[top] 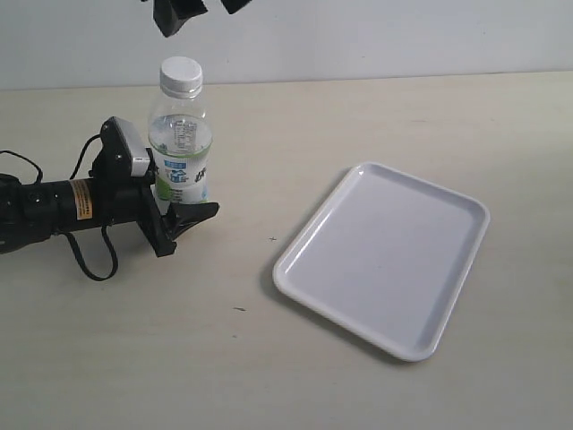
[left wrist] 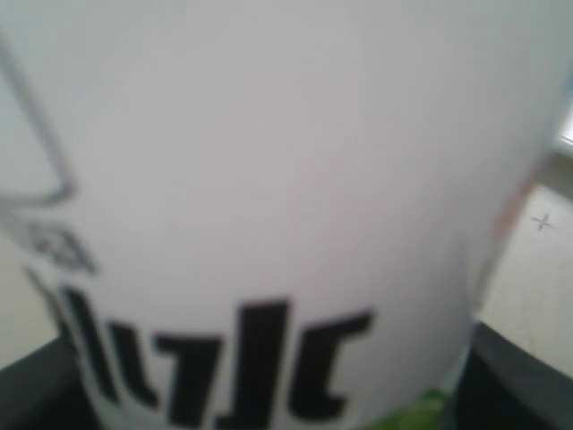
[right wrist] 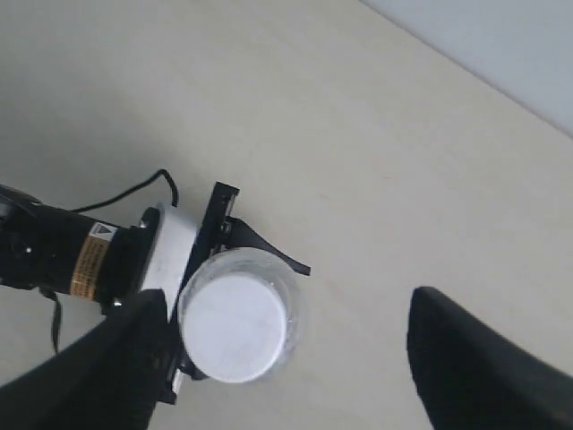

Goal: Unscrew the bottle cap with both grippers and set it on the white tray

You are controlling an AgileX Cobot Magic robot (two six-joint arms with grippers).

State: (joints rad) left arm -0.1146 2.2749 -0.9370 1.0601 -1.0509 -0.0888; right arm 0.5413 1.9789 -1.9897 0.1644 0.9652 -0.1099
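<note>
Step in hand: approach to the cap. The small round white ribbed plastic bottle cap [top: 182, 74] sits on the neck and is not yet unscrewed. The small clear plastic bottle with the lime-printed label [top: 182, 134] stands upright on the light beige table [top: 430, 116], well apart from the flat glossy white rectangular tray [top: 385, 255].

Left gripper [top: 182, 199]: the arm lies low and roughly horizontal, with the jaws clamped on the labelled lower body. The left wrist view shows mostly blurred label.

Right gripper [top: 206, 11]: it hangs above the cap pointing down, jaws spread wide, touching nothing. In the right wrist view the cap lies nearer one finger [right wrist: 98, 376].

Next move, as judged: centre the jaws over the cap, descend to its ribbed side, close, then rotate while the left grip resists.
</note>
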